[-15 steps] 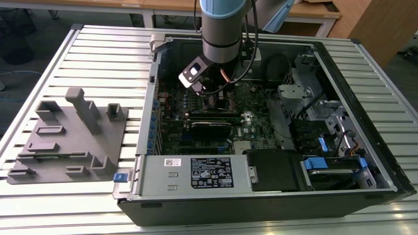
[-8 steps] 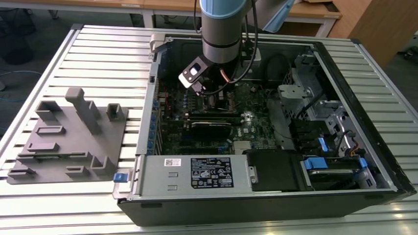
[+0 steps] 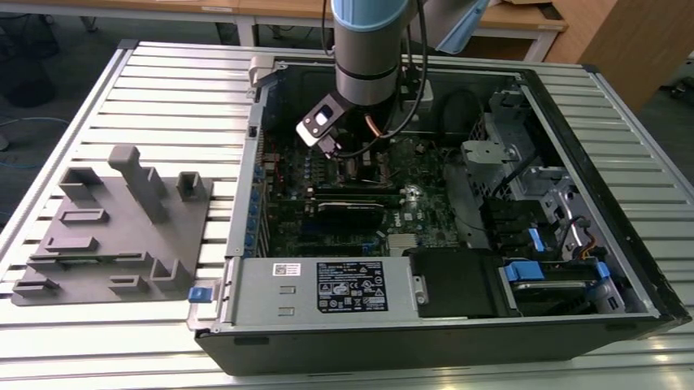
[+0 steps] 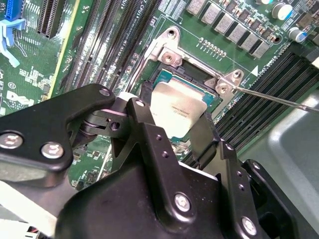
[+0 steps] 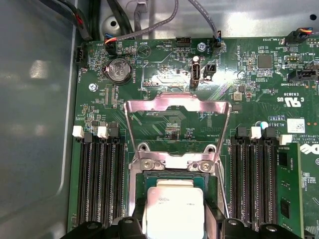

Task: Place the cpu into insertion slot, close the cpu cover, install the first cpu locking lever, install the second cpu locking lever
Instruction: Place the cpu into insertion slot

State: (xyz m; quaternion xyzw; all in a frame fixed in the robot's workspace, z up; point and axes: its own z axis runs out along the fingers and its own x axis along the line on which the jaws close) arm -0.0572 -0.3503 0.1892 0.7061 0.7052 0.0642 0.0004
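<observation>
One small flat silver-grey square cpu sits mid-frame in the second wrist view over the dark insertion slot, seemingly clenched by the black end effector. Probably light, stiff and fragile: hold its edges.

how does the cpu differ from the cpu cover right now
The cpu is a solid dull-silver square; the cpu cover is a thin frame with a cut-out centre. The cpu sits at the insertion slot; the cpu cover stands swung open, clear of it. Both are silvery metal and roughly square.
</observation>
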